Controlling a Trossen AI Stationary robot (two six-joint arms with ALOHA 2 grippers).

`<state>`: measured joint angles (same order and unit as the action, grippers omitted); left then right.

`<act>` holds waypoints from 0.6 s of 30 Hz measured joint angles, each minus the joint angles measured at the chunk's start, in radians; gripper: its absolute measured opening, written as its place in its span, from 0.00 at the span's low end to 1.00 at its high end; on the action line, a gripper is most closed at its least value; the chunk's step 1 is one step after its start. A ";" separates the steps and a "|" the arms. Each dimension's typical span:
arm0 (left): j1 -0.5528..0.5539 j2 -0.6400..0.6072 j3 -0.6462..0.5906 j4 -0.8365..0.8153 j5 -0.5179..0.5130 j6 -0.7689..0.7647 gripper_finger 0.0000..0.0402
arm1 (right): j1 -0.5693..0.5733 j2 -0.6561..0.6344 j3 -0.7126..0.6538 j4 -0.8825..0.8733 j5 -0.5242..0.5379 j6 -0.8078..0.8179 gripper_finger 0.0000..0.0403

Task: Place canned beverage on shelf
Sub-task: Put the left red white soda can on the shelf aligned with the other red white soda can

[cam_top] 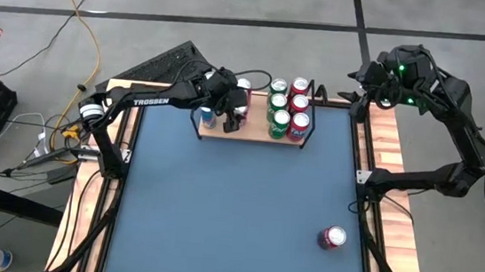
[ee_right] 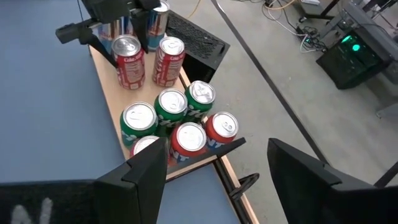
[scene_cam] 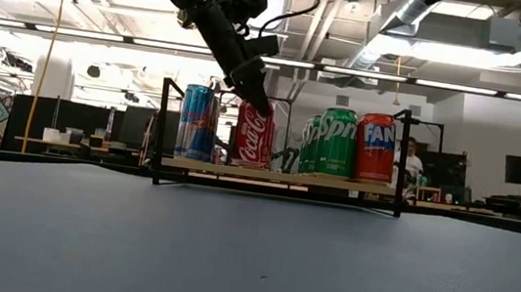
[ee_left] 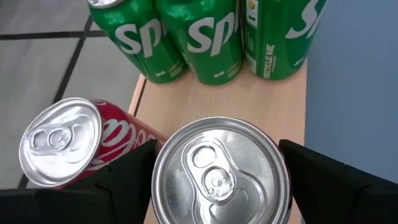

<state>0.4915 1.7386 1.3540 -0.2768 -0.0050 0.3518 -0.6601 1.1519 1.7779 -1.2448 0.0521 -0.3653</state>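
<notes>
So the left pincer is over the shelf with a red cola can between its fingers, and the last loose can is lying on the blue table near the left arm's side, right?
One thing is off: the loose can lies on the right arm's side of the table, not the left's, as the high view shows. The rest holds: the left pincer is over the shelf with a red cola can between its fingers.

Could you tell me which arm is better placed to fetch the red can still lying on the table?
Probably the right. Its gripper waits open at the table's far right corner, and the loose red can lies on that side. The left gripper is at the shelf, fingers around a Coca-Cola can.
</notes>
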 joint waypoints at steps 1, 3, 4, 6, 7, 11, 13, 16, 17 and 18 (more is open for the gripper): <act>0.000 0.000 0.000 0.000 0.001 -0.002 0.75 | -0.003 0.000 0.000 0.000 0.000 0.000 0.65; 0.000 0.000 0.000 0.000 0.005 -0.006 0.75 | -0.005 0.000 0.000 0.000 0.000 0.000 0.65; 0.000 0.000 0.000 0.001 0.006 -0.007 0.75 | -0.005 0.000 0.000 0.000 0.000 0.000 0.65; 0.000 0.000 0.000 0.006 0.004 -0.007 0.75 | -0.005 0.000 0.000 0.000 0.000 0.000 0.65; 0.000 0.000 0.000 0.008 0.002 -0.007 0.75 | -0.005 0.000 0.000 0.000 0.000 0.000 0.65; 0.001 0.000 0.000 0.009 -0.002 -0.008 0.75 | -0.005 0.000 0.000 -0.007 0.000 0.000 0.65; 0.001 0.000 0.000 0.014 -0.006 -0.008 0.75 | -0.005 0.000 0.000 -0.006 0.000 0.000 0.65; 0.001 0.000 0.000 0.034 -0.007 -0.013 0.75 | -0.005 0.000 0.000 -0.006 0.000 0.000 0.65; 0.001 0.000 0.000 0.041 -0.007 -0.019 0.75 | -0.005 0.000 0.000 -0.006 0.000 0.000 0.65; 0.002 0.000 0.000 0.046 -0.007 -0.023 0.75 | -0.005 0.000 0.000 -0.006 0.000 0.000 0.65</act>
<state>0.4931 1.7386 1.3540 -0.2307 -0.0124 0.3286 -0.6647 1.1519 1.7779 -1.2509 0.0521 -0.3653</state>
